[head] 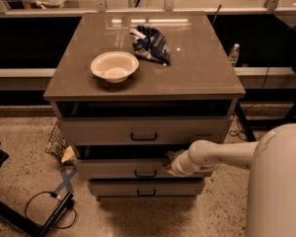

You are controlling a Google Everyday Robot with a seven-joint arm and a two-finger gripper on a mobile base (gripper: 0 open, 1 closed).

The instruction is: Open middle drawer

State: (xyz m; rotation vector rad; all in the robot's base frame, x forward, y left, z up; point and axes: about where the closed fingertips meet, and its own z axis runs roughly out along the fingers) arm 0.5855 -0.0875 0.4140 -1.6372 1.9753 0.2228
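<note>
The cabinet has three grey drawers. The middle drawer (118,169) stands pulled out a little, a dark gap above its front, with its small black bar handle (145,173) at centre. My gripper (170,165) sits at the end of the white arm (217,154), which reaches in from the right. It rests at the top edge of the middle drawer's front, just right of the handle. The top drawer (143,131) also stands slightly out, and the lowest drawer (145,187) sits below.
On the cabinet top (89,48) stand a white bowl (114,66) and a dark crumpled bag (150,44). A black cable (44,206) and blue tape (65,180) lie on the floor at left. My white body (276,181) fills the lower right. A bottle (234,54) stands behind.
</note>
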